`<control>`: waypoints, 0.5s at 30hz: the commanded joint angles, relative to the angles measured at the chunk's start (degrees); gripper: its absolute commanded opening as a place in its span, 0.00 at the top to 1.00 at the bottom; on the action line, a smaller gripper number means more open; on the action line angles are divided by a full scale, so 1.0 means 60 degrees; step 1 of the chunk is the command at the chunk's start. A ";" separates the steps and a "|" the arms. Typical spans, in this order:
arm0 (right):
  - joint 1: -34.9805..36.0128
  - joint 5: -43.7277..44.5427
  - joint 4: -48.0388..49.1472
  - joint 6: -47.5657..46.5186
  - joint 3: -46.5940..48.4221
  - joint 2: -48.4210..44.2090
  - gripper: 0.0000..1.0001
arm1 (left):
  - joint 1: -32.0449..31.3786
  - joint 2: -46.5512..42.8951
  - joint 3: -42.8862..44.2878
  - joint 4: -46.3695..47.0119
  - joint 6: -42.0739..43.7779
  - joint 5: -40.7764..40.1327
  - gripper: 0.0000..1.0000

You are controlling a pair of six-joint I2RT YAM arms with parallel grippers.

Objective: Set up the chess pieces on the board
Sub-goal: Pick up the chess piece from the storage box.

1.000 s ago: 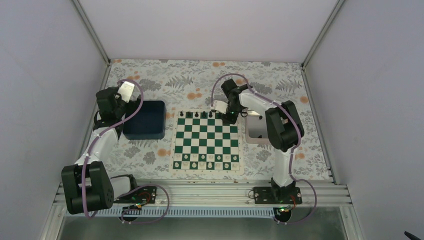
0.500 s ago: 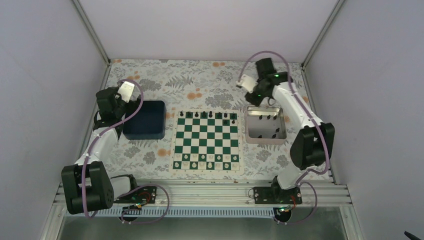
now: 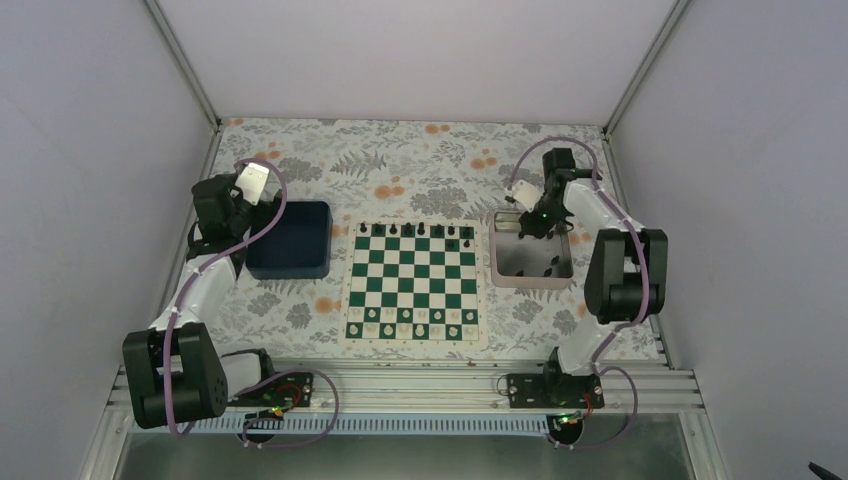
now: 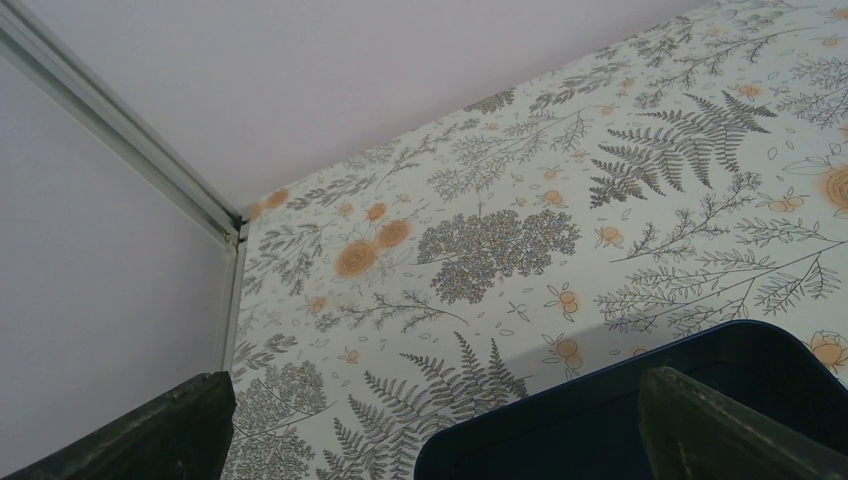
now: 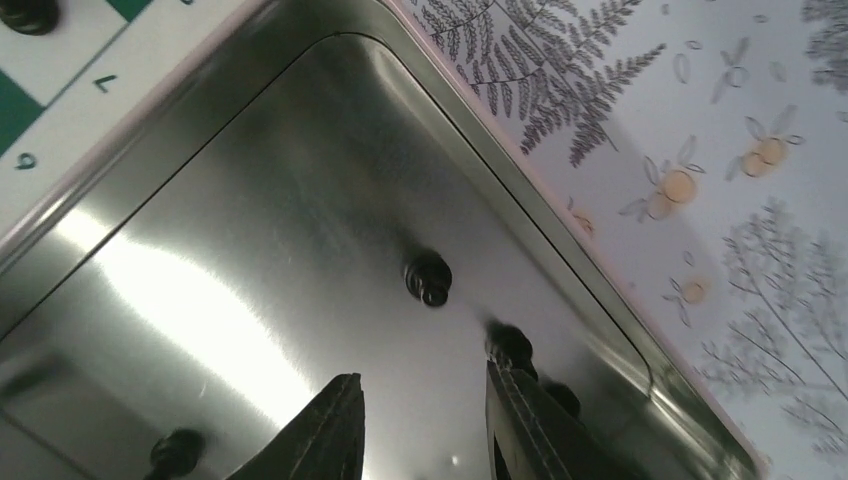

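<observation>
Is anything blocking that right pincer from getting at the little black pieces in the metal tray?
Nothing visible does. The right pincer hangs over the tray with its jaws apart and empty. One black piece stands in the open just ahead of it, another close to its side; only bare metal lies between.

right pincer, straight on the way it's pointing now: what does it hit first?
The right pincer would probably meet the metal tray floor, close to the black chess piece just ahead of its gap. Depth is unclear; the piece might come first.
</observation>
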 commanded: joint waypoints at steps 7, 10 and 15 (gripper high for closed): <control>-0.0030 -0.0488 0.1027 -0.0024 0.0152 0.1348 0.66 | 0.0036 -0.0090 0.0083 0.0038 -0.0050 0.0177 0.00; -0.0032 -0.0484 0.1062 -0.0035 0.0167 0.1457 0.66 | 0.0036 -0.0084 0.0069 0.0031 -0.0049 0.0181 0.00; -0.0033 -0.0454 0.1070 -0.0024 0.0181 0.1639 0.72 | 0.0035 -0.0063 0.0063 0.0063 -0.0035 0.0180 0.00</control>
